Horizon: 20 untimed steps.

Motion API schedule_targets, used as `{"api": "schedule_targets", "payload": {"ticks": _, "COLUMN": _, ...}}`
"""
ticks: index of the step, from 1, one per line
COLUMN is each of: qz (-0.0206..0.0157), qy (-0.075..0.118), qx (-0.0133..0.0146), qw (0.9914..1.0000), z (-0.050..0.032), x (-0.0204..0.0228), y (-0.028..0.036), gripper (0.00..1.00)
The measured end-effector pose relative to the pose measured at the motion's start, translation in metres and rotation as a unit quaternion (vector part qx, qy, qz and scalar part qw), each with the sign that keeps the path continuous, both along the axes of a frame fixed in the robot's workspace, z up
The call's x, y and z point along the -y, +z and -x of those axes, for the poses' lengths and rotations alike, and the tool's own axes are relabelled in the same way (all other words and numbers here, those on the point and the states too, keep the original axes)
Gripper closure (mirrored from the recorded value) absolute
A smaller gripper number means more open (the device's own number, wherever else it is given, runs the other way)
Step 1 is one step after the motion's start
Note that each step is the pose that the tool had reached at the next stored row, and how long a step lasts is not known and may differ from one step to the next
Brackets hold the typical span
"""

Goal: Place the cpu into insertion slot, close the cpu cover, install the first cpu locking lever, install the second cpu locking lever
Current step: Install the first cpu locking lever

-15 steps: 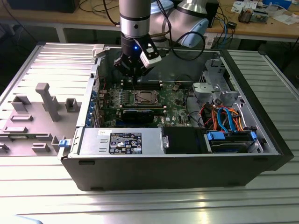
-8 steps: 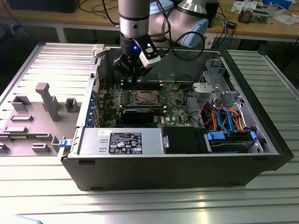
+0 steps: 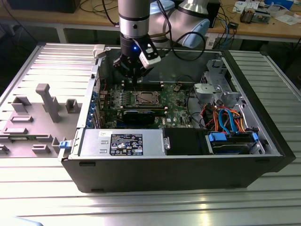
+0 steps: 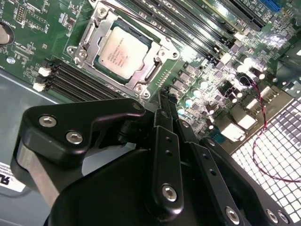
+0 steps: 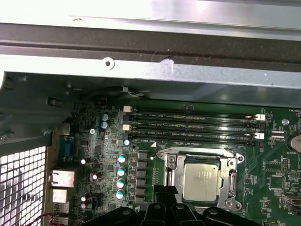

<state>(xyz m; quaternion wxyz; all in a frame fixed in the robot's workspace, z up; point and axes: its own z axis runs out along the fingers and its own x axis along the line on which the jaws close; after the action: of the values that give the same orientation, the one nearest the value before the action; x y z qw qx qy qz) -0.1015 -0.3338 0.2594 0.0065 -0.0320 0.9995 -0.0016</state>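
One dull-silver cpu (image 4: 123, 51) lies flat within the cpu cover (image 4: 157, 59); my gripper (image 4: 162, 98) hovers near, fingers pinched together, empty.

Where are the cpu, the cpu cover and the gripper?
cpu (image 4: 123, 51): second wrist view, middle of its silver top.
cpu cover (image 5: 230, 179): first wrist view, a side bar of the frame.
gripper (image 3: 134, 79): exterior view, its lower tip.

Just ahead of the jaws, the cpu (image 4: 123, 51) is dull silver, framed by a brighter silvery cover (image 4: 157, 59) on a green board (image 5: 273, 181). The gripper (image 4: 162, 96) is black, like the slots (image 5: 193, 125) beyond the jaws. Capacitors (image 5: 121, 158) beside them are pale teal.
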Motion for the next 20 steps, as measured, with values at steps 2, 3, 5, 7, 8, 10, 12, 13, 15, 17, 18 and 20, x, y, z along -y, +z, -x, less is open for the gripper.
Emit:
{"api": "schedule_targets", "payload": {"ticks": 2, "qz": 0.0000, "qy": 0.000, "qx": 0.0000, "qw": 1.00000, "z": 0.0057, "x": 0.0000, "y": 0.0000, "gripper": 0.89}}
{"api": "schedule_targets", "payload": {"ticks": 3, "qz": 0.0000, "qy": 0.000, "qx": 0.0000, "qw": 1.00000, "z": 0.0104, "x": 0.0000, "y": 0.0000, "gripper": 0.89}}
{"api": "schedule_targets", "payload": {"ticks": 5, "qz": 0.0000, "qy": 0.000, "qx": 0.0001, "qw": 1.00000, "z": 0.0169, "x": 0.0000, "y": -0.0003, "gripper": 0.89}}
{"api": "schedule_targets", "payload": {"ticks": 7, "qz": 0.0000, "qy": 0.000, "qx": 0.0002, "qw": 1.00000, "z": 0.0235, "x": -0.0002, "y": -0.0006, "gripper": 0.89}}
{"api": "schedule_targets", "payload": {"ticks": 8, "qz": 0.0000, "qy": 0.000, "qx": 0.0001, "qw": 1.00000, "z": 0.0242, "x": -0.0011, "y": -0.0008, "gripper": 0.89}}
{"api": "schedule_targets", "payload": {"ticks": 10, "qz": 0.0000, "qy": 0.000, "qx": 0.0000, "qw": 1.00000, "z": 0.0244, "x": -0.0029, "y": -0.0011, "gripper": 0.89}}
{"api": "schedule_targets", "payload": {"ticks": 12, "qz": 0.0000, "qy": 0.000, "qx": 0.0001, "qw": 1.00000, "z": 0.0244, "x": -0.0051, "y": -0.0013, "gripper": 0.89}}
{"api": "schedule_targets", "payload": {"ticks": 13, "qz": 0.0000, "qy": 0.000, "qx": 0.0001, "qw": 1.00000, "z": 0.0245, "x": -0.0074, "y": -0.0015, "gripper": 0.89}}
{"api": "schedule_targets", "payload": {"ticks": 15, "qz": 0.0000, "qy": 0.001, "qx": 0.0001, "qw": 1.00000, "z": 0.0245, "x": -0.0140, "y": -0.0021, "gripper": 0.89}}
{"api": "schedule_targets", "payload": {"ticks": 17, "qz": 0.0000, "qy": 0.001, "qx": 0.0001, "qw": 1.00000, "z": 0.0245, "x": -0.0141, "y": -0.0022, "gripper": 0.89}}
{"api": "schedule_targets", "payload": {"ticks": 18, "qz": 0.0000, "qy": 0.001, "qx": 0.0001, "qw": 1.00000, "z": 0.0245, "x": -0.0141, "y": -0.0023, "gripper": 0.89}}
{"api": "schedule_targets", "payload": {"ticks": 20, "qz": 0.0000, "qy": 0.001, "qx": 0.0001, "qw": 1.00000, "z": 0.0245, "x": -0.0141, "y": -0.0023, "gripper": 0.89}}
